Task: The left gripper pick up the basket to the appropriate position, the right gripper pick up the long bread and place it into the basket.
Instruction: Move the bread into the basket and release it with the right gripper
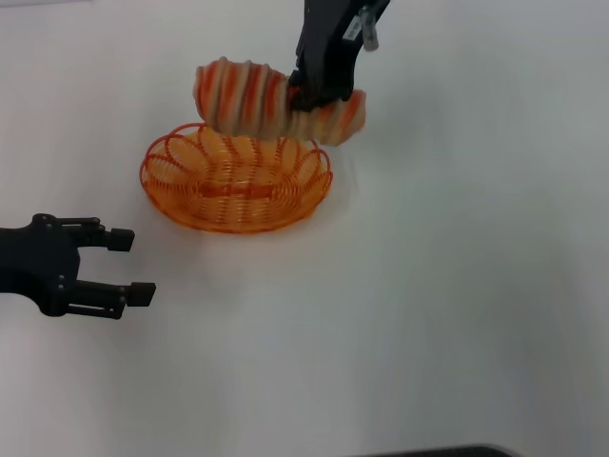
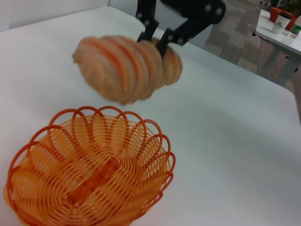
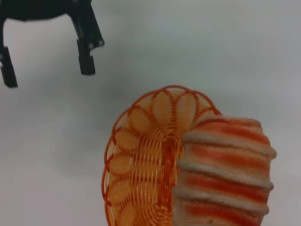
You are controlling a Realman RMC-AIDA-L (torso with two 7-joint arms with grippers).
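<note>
Head view: the right end effector (image 1: pixel 306 93) is clamping the ridged, striped long bread (image 1: pixel 276 100) above the far rim of the oval wire basket (image 1: pixel 236 181), which is sitting on the smooth white counter (image 1: pixel 447 286). The left end effector (image 1: pixel 124 267) is hovering wide open near the counter's left edge.

Left wrist view: the loaf (image 2: pixel 129 68) is hanging over the scalloped basket (image 2: pixel 91 172).

Right wrist view: the bread (image 3: pixel 223 172) is overlapping the looped rim (image 3: pixel 141 165).

We see a plain white table (image 1: pixel 457 314) filling the head view, evenly lit. Beyond its far edge in the left wrist view lies patterned grey-brown floor (image 2: pixel 235 33), and another white table (image 2: pixel 282 40) holds small pots (image 2: pixel 281 19).
</note>
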